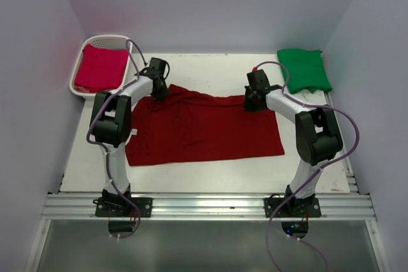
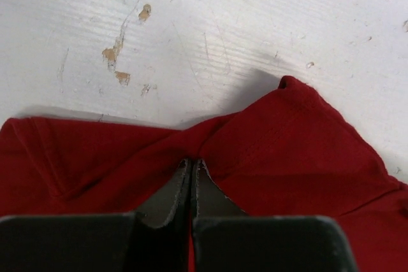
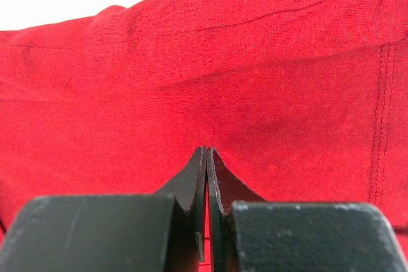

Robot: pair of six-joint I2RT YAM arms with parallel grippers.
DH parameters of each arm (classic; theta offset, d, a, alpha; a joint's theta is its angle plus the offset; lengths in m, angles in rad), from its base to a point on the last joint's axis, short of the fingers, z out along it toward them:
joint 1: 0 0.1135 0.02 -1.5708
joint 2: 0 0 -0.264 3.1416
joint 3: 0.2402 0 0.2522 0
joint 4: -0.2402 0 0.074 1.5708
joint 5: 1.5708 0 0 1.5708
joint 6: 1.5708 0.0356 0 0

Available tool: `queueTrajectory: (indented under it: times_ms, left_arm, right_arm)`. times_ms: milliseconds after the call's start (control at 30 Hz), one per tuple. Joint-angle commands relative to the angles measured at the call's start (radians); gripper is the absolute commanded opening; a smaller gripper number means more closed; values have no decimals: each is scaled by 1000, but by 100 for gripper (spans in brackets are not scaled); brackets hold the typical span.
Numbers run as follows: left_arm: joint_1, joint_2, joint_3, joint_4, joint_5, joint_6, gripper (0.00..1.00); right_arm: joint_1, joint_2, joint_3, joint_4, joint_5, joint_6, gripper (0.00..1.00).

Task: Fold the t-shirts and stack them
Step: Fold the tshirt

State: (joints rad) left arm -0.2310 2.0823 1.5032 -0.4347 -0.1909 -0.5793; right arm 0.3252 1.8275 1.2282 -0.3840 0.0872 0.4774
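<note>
White table (image 1: 210, 68), top view: I'm watching maroon tee (image 1: 204, 132) lying spread centre, green tee (image 1: 303, 69) sitting far right, crimson tee (image 1: 101, 68) in basket (image 1: 78, 90) far left. Left wrist: left gripper (image 2: 192, 164) pinching maroon edge. Right wrist: right gripper (image 3: 206, 152) shut and empty over same tee.

Robot lab, plain enclosure walls (image 1: 210, 4), aluminium rail (image 1: 204, 207)

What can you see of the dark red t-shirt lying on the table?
The dark red t-shirt is plain soft cloth in one solid colour, with a line of double stitching near one edge. It lies spread out and mostly flat across the middle of the white table. Its far edge is bunched where the left hand, shut, pinches the cloth; the right hand is shut but empty.
</note>
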Motion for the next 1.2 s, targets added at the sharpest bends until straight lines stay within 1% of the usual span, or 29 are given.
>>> queueTrajectory:
  times_ms: [0, 67, 233, 333, 367, 400, 433, 467, 500, 533, 567, 600, 633, 667, 700, 733, 767, 800, 833, 867, 900, 967, 1000, 1067, 1133, 1167]
  left_arm:
    - [9, -14, 87, 14, 13, 38, 0]
    - [9, -8, 117, 1, 13, 58, 0]
    - [9, 47, 267, -48, 19, 107, 0]
    - [9, 119, 379, -73, 40, 148, 0]
    - [10, 166, 411, -79, 53, 163, 1]
    - [10, 194, 483, -88, 63, 171, 2]
    - [12, 220, 521, -98, 73, 191, 3]
    - [13, 269, 552, -92, 90, 203, 9]
    - [15, 291, 605, -87, 119, 214, 14]
    - [16, 307, 624, -78, 129, 225, 20]
    - [18, 324, 632, -37, 140, 243, 31]
    - [16, 325, 621, -7, 145, 249, 38]
    - [18, 317, 600, 25, 151, 262, 42]
    - [16, 283, 570, 109, 157, 268, 51]
    - [18, 259, 493, 144, 154, 268, 54]
    - [18, 230, 452, 175, 139, 265, 56]
    - [18, 160, 407, 239, 134, 254, 62]
    - [18, 118, 296, 279, 137, 248, 64]
    - [18, 73, 235, 321, 142, 233, 67]
    - [18, -6, 179, 388, 142, 220, 73]
    - [18, -43, 79, 411, 142, 208, 74]
    - [18, -123, -1, 454, 145, 173, 75]
    - [16, -140, -61, 453, 143, 162, 75]
    - [16, -180, -131, 442, 145, 138, 73]
    - [16, -202, -181, 456, 168, 128, 71]
    - [16, -214, -202, 465, 176, 128, 66]
  right_arm:
    - [0, -28, 7, 31, 0, -11, 0]
    - [0, -27, 10, 27, 0, -11, 0]
    - [0, -19, 20, 24, -1, -11, 0]
    - [-2, -14, 28, 20, -4, -11, 0]
    - [0, -13, 30, 19, -4, -11, 0]
    - [0, -13, 31, 19, -4, -11, 0]
    - [0, -11, 34, 17, -3, -11, 0]
    - [-2, -10, 36, 17, -3, -13, 0]
    - [0, -7, 36, 17, -3, -14, 0]
    - [-2, -8, 36, 16, -1, -13, 0]
    - [0, -4, 36, 16, -1, -13, 0]
    - [0, -2, 36, 17, -4, -13, 0]
    - [-2, -1, 33, 17, -6, -13, 0]
    - [0, 0, 31, 17, -6, -13, 0]
    - [0, -2, 30, 22, -6, -13, 0]
    - [-2, -4, 25, 28, -6, -13, 0]
    - [0, -5, 19, 33, -3, -11, 0]
    - [0, -11, 14, 37, -1, -11, 0]
    - [0, -13, 11, 48, 2, -11, 0]
    - [0, -13, 13, 50, 3, -10, 0]
    - [0, -13, 16, 53, 3, -8, 0]
    - [-2, -13, 31, 53, 23, -13, 0]
    - [-2, -10, 37, 51, 29, -13, 0]
    - [-11, -5, 60, 48, 40, -14, 0]
    - [-20, 4, 77, 63, 46, -14, 0]
    - [-32, 10, 86, 62, 63, -13, 0]
